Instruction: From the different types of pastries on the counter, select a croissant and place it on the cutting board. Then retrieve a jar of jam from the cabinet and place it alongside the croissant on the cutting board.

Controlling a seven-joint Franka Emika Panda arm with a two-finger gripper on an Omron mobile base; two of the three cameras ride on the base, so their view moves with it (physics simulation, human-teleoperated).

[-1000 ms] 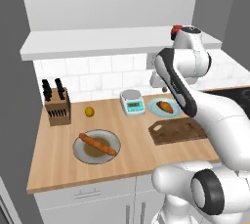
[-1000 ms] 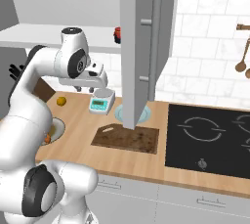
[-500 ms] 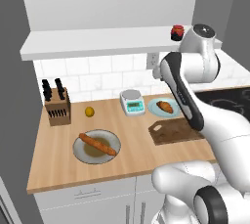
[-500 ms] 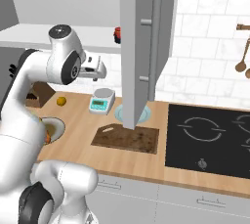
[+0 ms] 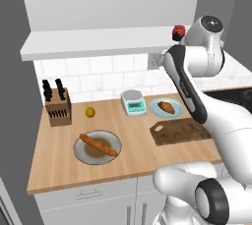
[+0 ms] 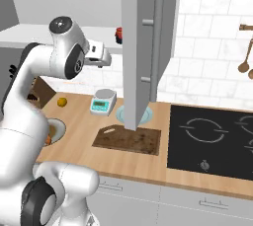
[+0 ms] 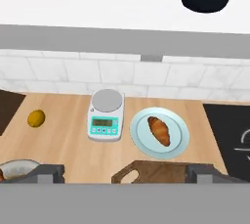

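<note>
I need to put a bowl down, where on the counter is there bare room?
Bare counter lies in front of the knife block, left of the baguette plate. The cutting board is bare too. It is crowded around the scale and croissant plate.

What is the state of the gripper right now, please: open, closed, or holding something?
Gripper: open and holding nothing; in the hand view its two dark tips stand wide apart, above the dark brown wooden cutting board.
</note>
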